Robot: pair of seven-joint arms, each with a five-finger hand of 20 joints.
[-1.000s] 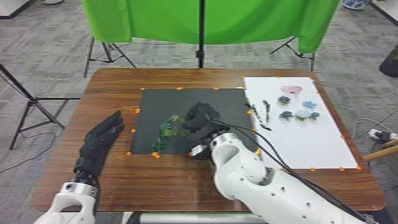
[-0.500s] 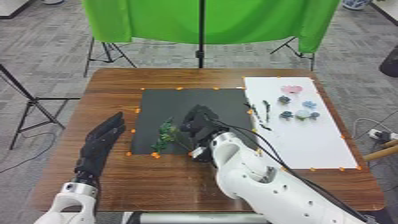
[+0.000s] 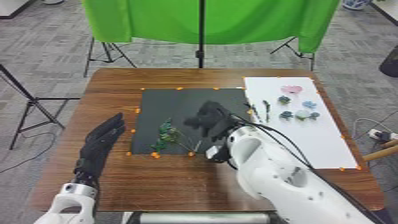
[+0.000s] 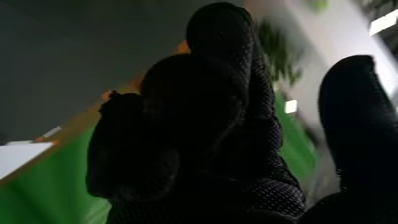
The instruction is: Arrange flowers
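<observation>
1. Has black-gloved right hand (image 3: 211,120) with fingers curled inward, thumb apart, nothing visibly gripped.
2. Shows green leafy sprig (image 3: 166,132) left of fingers, on black sheet (image 3: 178,100).
3. Could drag sprig askew by sweeping left too low.
4. Hides sheet under fingers; leaves fingertip contact unclear.

The room is looking like a robotics lab: white robot arms (image 3: 298,175) are extending over a brown desk (image 3: 115,82), a green backdrop (image 3: 151,22) is hanging behind it, and a black tripod stand (image 3: 32,102) is standing on grey patterned carpet (image 3: 160,57).
</observation>
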